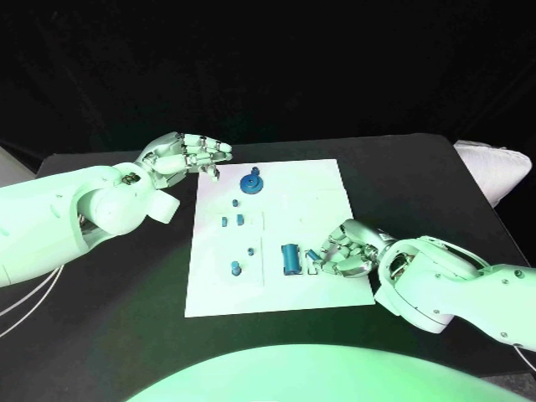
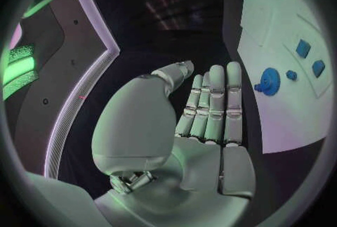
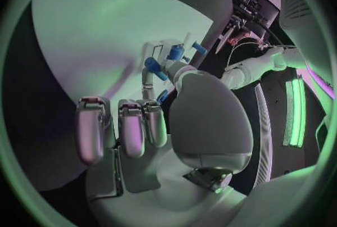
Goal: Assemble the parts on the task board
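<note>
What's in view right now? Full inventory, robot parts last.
table: 1, black, under everything.
task board: 1, white, middle of the table.
gear: 1, blue, round, far end of the board, near the left hand.
small parts: about five, blue, in the board's left half between the gear and the near edge.
cylinders: 2, blue, one an upright-looking block at the board's near right, just beside the right hand, one small at that hand's fingertips.
cloth: 1, white, at the table's far right edge.
left hand: silver, at the board's far left corner, fingers straight, holding nothing.
right hand: silver, on the board's near right part, fingers curled; whether it holds a part is unclear.
</note>
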{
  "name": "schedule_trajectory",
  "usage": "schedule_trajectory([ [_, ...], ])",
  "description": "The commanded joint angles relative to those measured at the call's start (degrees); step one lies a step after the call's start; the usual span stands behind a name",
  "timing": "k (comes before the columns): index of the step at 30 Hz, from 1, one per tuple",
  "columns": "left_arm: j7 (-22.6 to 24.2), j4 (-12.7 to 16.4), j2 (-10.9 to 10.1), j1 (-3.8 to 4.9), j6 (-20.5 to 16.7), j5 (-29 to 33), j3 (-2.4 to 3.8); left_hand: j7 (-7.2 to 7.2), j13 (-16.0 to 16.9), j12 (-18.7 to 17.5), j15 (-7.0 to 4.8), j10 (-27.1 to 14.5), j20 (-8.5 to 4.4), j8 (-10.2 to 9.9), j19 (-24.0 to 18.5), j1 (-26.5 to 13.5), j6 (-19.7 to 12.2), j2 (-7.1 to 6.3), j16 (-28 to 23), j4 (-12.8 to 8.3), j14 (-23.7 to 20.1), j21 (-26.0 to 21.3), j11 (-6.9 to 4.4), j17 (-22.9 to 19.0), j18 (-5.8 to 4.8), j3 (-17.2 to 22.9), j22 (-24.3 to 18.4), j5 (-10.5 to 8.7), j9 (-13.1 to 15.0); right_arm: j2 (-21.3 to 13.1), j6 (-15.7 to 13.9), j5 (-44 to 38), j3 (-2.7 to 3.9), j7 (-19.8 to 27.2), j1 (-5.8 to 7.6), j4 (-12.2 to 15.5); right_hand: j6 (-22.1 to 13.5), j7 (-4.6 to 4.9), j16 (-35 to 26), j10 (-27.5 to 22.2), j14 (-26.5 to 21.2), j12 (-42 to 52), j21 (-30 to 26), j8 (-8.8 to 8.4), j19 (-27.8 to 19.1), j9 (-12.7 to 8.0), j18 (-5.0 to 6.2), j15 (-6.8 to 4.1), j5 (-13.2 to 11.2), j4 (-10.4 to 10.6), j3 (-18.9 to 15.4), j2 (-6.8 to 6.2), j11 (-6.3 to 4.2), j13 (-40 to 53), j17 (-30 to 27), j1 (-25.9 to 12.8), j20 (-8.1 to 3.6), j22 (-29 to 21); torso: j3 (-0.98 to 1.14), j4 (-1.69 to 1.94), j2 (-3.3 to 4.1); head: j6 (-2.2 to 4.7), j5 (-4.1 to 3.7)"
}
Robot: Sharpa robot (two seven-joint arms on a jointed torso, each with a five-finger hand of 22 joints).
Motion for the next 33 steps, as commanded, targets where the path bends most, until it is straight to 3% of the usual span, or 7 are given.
schedule_trajectory([
  [1, 0.1, 0.2, 0.1, 0.02, 1.0, 0.1, 0.03, 0.06, 0.1, 0.3, 0.18, -0.2, -0.02, 0.3, 0.5, 0.2, -0.4, 0.57, -0.1, 0.3, -0.1, -0.4, 0.02, 0.0, 0.83, -0.1, -0.1, 0.24, -0.1, 0.4, 4.2, 2.1, -0.01, -2.3, -0.01, -0.1, -0.2, 0.14, 0.3, 5.6, 5.8, 0.3, -0.4, -0.44, 4.4, -0.3, -0.88, -0.02, -0.8, 0.4, -1.3, -0.35, 0.08, 14.6, 14.6, -1.9, -0.09, 13.1, -0.01, -0.01, 0.01, 0.00, 0.00],
  [6, 0.0, 0.2, 0.1, 0.03, 1.1, 0.1, 0.03, 0.06, 0.1, 0.3, 0.18, -0.2, -0.02, 0.3, 0.5, 0.2, -0.4, 0.57, -0.1, 0.3, -0.1, -0.4, 0.02, 0.0, 0.83, -0.1, -0.1, 0.24, -0.1, 0.9, 3.3, 1.6, 0.00, -3.3, 0.00, -0.3, 0.0, 0.09, 0.4, 5.7, 5.8, 0.6, 0.0, -0.41, 4.5, -0.2, -0.95, -0.04, -2.2, 0.5, -3.0, 0.08, 0.05, 14.7, 14.9, -3.7, -0.06, 13.2, 0.01, 0.01, -0.01, 0.00, -0.13],
  [13, -0.1, 0.2, 0.2, 0.03, 1.1, 0.1, 0.03, 0.08, 0.1, 0.4, 0.19, -0.3, -0.02, 0.3, 0.5, 0.2, -0.5, 0.59, -0.1, 0.4, -0.1, -0.4, 0.04, 0.0, 0.83, -0.1, -0.1, 0.24, -0.1, 1.4, 2.0, 0.5, 0.00, -4.1, 0.00, -0.5, 0.2, 0.02, 0.5, 5.9, 5.9, 1.0, 0.5, -0.40, 4.6, -0.2, -1.05, -0.08, -2.5, 0.6, -4.2, 0.75, -0.01, 14.9, 15.1, -5.3, -0.08, 13.4, 0.00, 0.00, 0.00, 0.00, -0.05],
  [20, -0.1, 0.2, 0.2, 0.03, 1.2, 0.1, 0.03, 0.07, 0.1, 0.4, 0.20, -0.4, -0.01, 0.3, 0.5, 0.2, -0.5, 0.63, -0.1, 0.4, -0.1, -0.5, 0.04, 0.0, 0.83, 0.0, -0.1, 0.25, -0.1, 1.8, 1.5, -0.1, 0.00, -4.3, 0.00, -0.7, 0.2, -0.01, 0.5, 5.9, 5.9, 1.1, 0.6, -0.38, 4.6, -0.2, -1.07, -0.09, -2.4, 0.6, -4.4, 0.99, -0.03, 15.0, 15.1, -5.6, -0.08, 13.4, 0.00, -0.03, 0.01, 0.00, -0.03],
  [33, -0.2, 0.2, 0.1, 0.03, 1.2, 0.1, 0.03, 0.06, 0.1, 0.5, 0.20, -0.4, -0.01, 0.4, 0.5, 0.2, -0.5, 0.70, -0.1, 0.4, -0.1, -0.5, 0.03, 0.0, 0.83, 0.0, -0.1, 0.26, -0.1, 2.2, 2.3, -2.5, 0.01, -5.2, 0.00, -1.0, 0.9, -0.58, 0.5, 6.0, 5.9, 1.3, 1.5, -0.09, 4.9, -0.1, -1.25, -0.42, -1.5, -0.4, -3.5, 2.62, -0.50, 15.1, 15.1, -3.9, -0.27, 13.7, 0.02, -0.03, 0.00, 0.00, -0.17],
])
